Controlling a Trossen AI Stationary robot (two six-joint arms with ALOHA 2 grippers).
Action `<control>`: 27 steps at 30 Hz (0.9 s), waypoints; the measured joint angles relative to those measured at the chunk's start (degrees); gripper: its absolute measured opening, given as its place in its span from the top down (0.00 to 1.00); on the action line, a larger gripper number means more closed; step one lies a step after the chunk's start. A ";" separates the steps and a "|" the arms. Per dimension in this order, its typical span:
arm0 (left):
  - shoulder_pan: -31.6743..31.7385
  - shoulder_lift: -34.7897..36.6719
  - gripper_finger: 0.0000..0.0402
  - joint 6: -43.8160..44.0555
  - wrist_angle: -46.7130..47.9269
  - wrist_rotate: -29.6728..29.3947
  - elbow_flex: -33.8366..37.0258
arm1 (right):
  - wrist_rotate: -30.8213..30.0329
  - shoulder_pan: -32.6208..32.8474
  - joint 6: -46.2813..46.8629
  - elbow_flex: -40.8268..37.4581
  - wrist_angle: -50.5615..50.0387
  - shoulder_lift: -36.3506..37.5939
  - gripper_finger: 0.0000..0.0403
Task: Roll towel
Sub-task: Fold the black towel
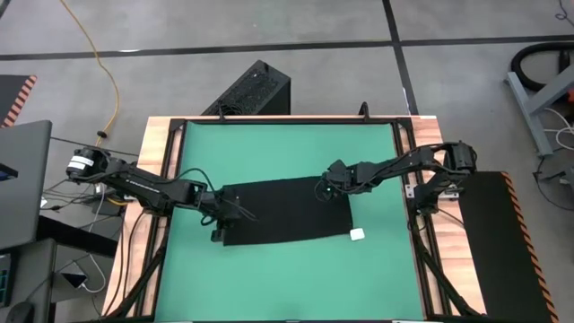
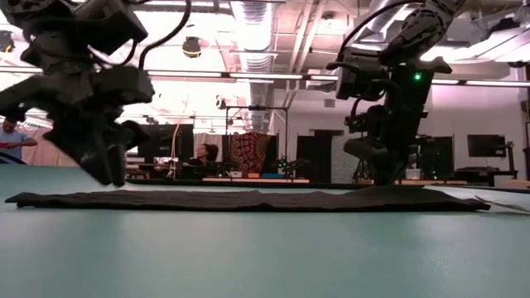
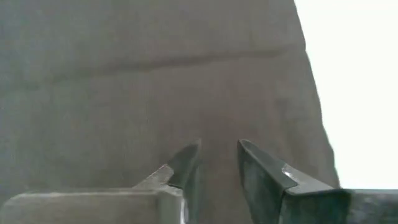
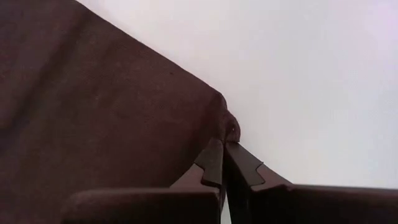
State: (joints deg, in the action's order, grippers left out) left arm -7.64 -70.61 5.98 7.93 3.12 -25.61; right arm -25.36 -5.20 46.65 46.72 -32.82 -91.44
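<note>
The black towel (image 1: pixel 285 212) lies flat on the green mat (image 1: pixel 287 148) of the desk. The right end effector (image 4: pixel 222 155) pinches its far-right corner; the left end effector (image 3: pixel 217 155), fingers spread, hangs over its left end — free mat all round. The high and low views show the white tag (image 1: pixel 356 235) at the near-right corner.

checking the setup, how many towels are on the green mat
1. The towel, black, lies flat mid-mat, its white tag at the right corner nearest the table's front. None other shows.
</note>
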 joint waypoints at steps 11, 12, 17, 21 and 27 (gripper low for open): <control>0.02 -0.66 0.99 3.02 0.02 -1.73 4.42 | 0.00 0.33 -0.31 0.00 -0.75 0.00 0.95; 0.02 -0.66 0.99 3.14 0.26 -2.11 4.42 | 0.00 0.33 -0.28 0.00 -1.10 0.00 0.94; 0.02 -0.68 1.00 2.77 0.48 -2.30 4.43 | -0.03 0.31 -0.22 0.01 -3.05 0.02 0.94; 0.02 -0.70 1.00 2.79 0.59 -2.32 4.44 | -0.04 0.31 -0.20 0.02 -3.89 0.02 0.94; 0.02 -0.70 1.00 2.77 0.65 -2.37 4.46 | -1.81 0.29 -0.17 0.49 -6.40 0.06 0.94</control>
State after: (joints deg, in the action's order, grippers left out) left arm -7.62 -71.31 8.75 8.58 0.75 -21.15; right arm -27.17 -4.91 46.48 47.20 -39.22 -91.38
